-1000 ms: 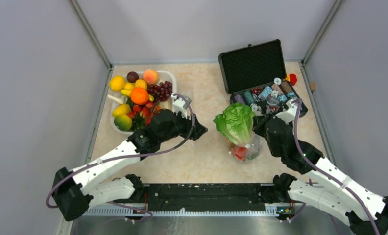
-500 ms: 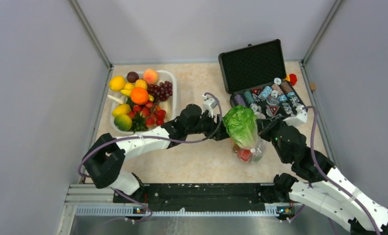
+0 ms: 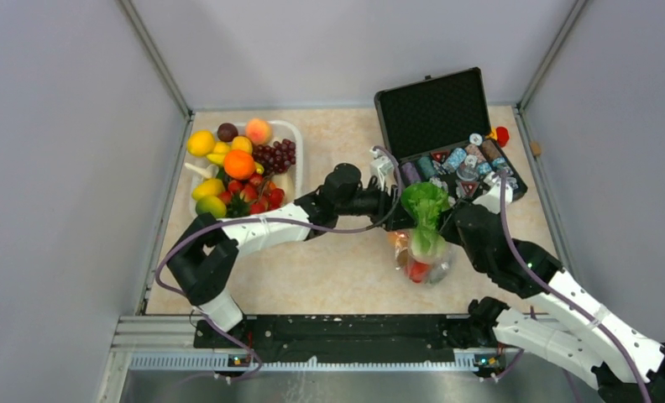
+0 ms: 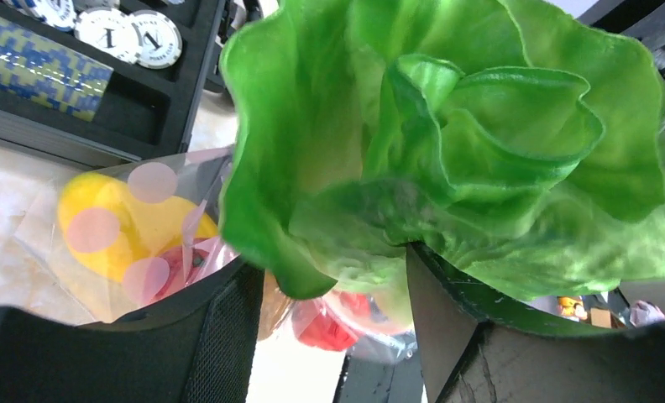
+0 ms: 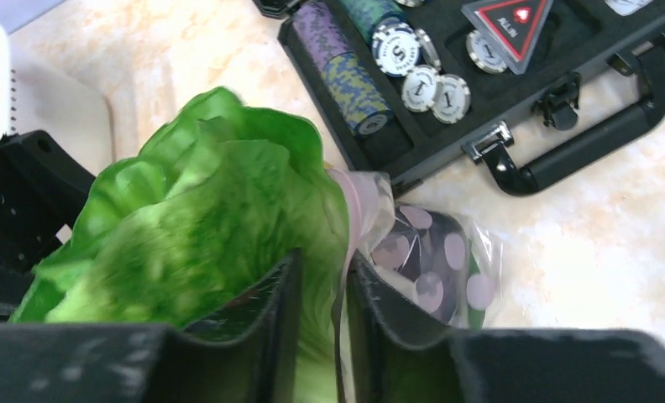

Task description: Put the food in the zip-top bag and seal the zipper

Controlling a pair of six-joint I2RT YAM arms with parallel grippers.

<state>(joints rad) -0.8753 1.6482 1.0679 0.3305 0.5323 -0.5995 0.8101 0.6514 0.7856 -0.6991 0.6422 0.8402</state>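
From above, the left claw [image 3: 399, 204] is now reaching right across the tabletop [image 3: 329, 269] to the lettuce [image 3: 426, 210]. A second ago it was over by the white basin [image 3: 294, 133]. The lettuce is looking narrower than before. It is standing stem-down in the mouth of the zip-top bag [image 3: 421, 269], long axis roughly upright, leaves fanning toward the chip case [image 3: 434, 109]. The leaves are hiding the claw's tips here.

In the left wrist view, that claw's fingers [image 4: 220, 336] are sitting partway apart, pushing against the lettuce's lower leaves. A yellow fruit [image 4: 115, 227] is showing through the bag's film.

In the right wrist view, the right claw [image 5: 322, 269] is sitting nearly closed, nipping the bag's edge by the pink zipper [image 5: 352, 197]. The dotted film is blurring a dark purple piece [image 5: 421, 252] inside.
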